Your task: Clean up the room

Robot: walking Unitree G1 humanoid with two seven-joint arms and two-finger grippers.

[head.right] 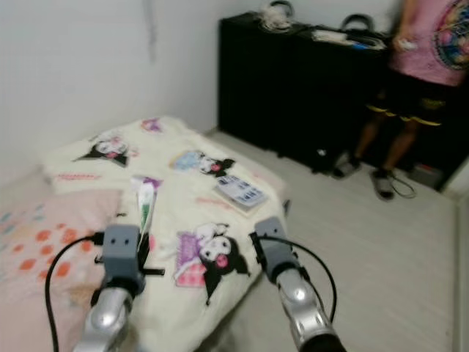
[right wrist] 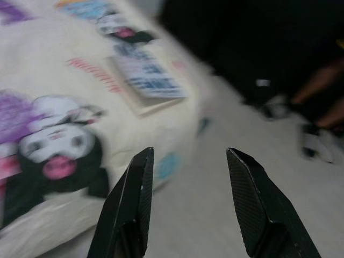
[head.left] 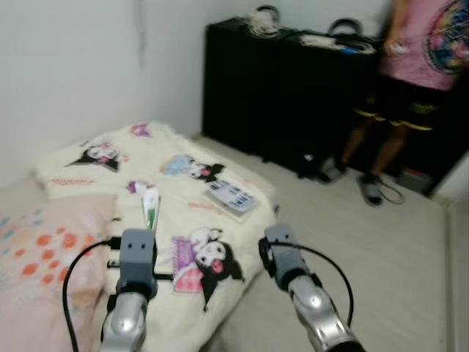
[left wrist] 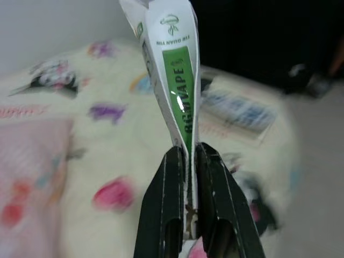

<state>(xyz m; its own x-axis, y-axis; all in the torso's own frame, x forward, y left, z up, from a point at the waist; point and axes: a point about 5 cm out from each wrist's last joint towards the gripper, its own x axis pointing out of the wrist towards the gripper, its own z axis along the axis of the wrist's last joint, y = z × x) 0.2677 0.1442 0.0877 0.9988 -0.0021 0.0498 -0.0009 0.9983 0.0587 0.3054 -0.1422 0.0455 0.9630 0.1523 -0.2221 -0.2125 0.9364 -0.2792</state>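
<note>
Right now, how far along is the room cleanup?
Early. Done: nothing visibly put away. In hand: the left end effector is shut on a white and green flattened tube, held above the cream cartoon-print blanket. Left: a blue and white booklet lies on that blanket; the right end effector is open, holding nothing. A person stands by the black cabinets.

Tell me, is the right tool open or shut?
Open. The right tool has its two black fingers clearly apart, nothing between them, above the cream cartoon-print blanket's edge.

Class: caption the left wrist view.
Left gripper pinches a green-and-white packet above the cartoon-print blanket.
</note>
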